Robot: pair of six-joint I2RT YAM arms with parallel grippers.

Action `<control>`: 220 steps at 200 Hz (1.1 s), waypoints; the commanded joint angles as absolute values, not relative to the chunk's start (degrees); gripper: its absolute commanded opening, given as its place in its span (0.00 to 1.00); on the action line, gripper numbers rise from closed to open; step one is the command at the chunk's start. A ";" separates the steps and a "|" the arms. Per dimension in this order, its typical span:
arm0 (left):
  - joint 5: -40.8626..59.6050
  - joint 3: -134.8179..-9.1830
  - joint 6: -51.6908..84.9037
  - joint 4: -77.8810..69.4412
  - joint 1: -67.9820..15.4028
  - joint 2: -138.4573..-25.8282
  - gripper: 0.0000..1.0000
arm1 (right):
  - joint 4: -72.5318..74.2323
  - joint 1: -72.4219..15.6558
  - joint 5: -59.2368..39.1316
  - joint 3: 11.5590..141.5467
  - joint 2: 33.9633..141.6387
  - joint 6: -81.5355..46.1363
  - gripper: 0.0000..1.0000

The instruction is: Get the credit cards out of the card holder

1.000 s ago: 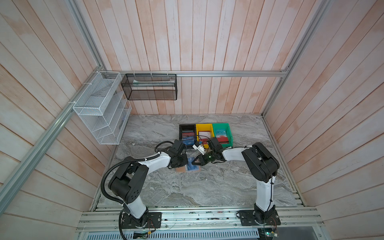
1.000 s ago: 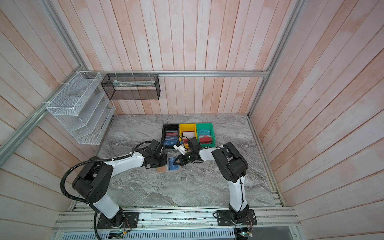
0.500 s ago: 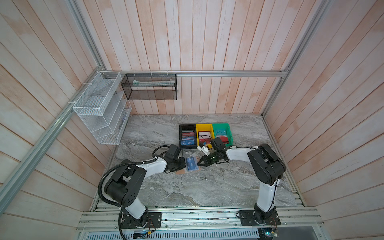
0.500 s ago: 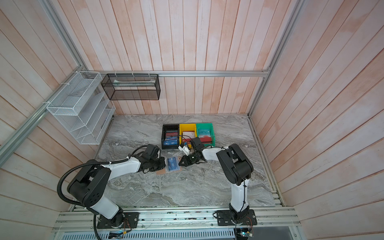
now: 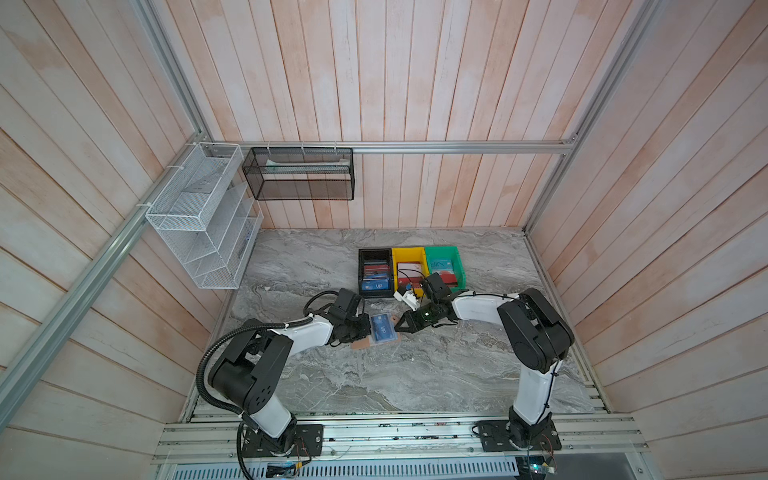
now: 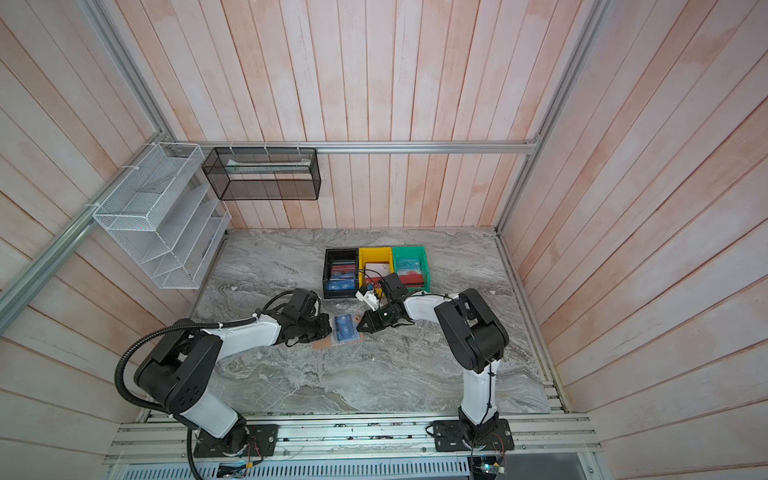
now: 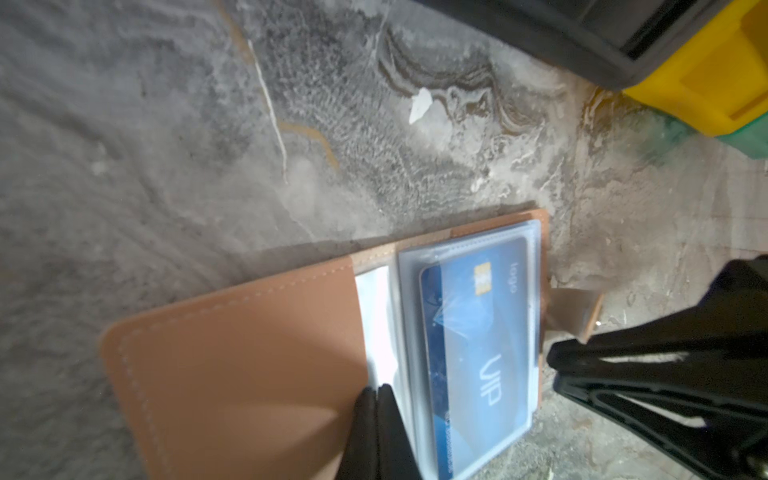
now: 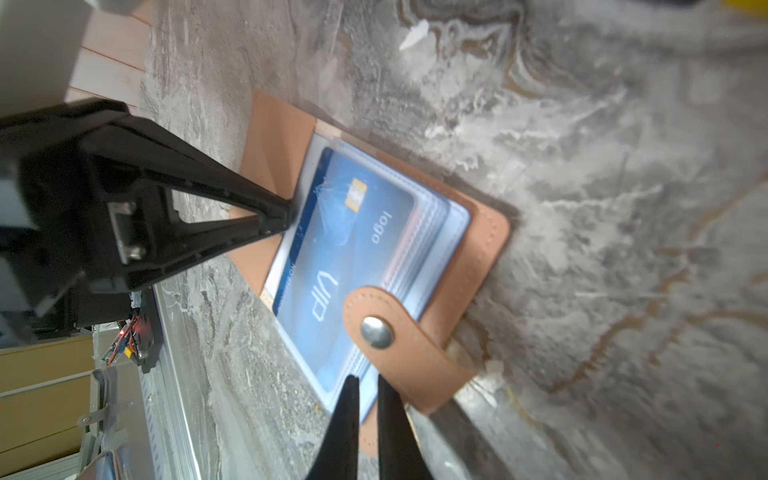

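Observation:
The tan card holder [image 5: 360, 345] [image 6: 322, 345] lies open on the marble between both arms. A blue credit card [image 5: 382, 328] [image 7: 478, 353] [image 8: 345, 249] marked VIP sits inside its top clear sleeve. My left gripper [image 5: 368, 330] [image 7: 377, 390] is shut, its tips pressing at the fold beside the tan cover [image 7: 232, 374]. My right gripper [image 5: 395, 327] [image 8: 365, 377] stands a narrow slit apart. Its tips are at the sleeves' outer edge next to the snap tab [image 8: 399, 332]. I cannot tell whether they pinch a sleeve. Other cards are hidden.
Just behind the holder stand a black bin [image 5: 360, 270], a yellow bin [image 5: 409, 250] and a green bin [image 5: 442, 249], all holding cards. A small white part [image 5: 405, 297] is fixed to my right gripper. A white wire rack [image 5: 199, 216] and a black mesh basket [image 5: 299, 174] hang on the walls.
My left gripper has stayed at the open holder, beside its blue card. The right gripper's fingers have narrowed slightly at the holder's right edge.

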State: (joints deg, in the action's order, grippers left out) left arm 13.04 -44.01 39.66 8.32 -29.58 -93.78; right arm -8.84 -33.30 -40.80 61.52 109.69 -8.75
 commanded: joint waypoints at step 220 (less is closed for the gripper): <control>15.25 -40.58 38.19 5.45 -26.55 -90.84 0.10 | -7.83 -34.54 -40.25 63.37 116.93 -8.79 0.12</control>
State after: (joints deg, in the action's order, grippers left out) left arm 14.76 -42.02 38.57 6.39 -27.27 -92.29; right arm -5.34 -34.06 -42.94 65.19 115.50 -8.99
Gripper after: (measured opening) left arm 0.090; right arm 0.117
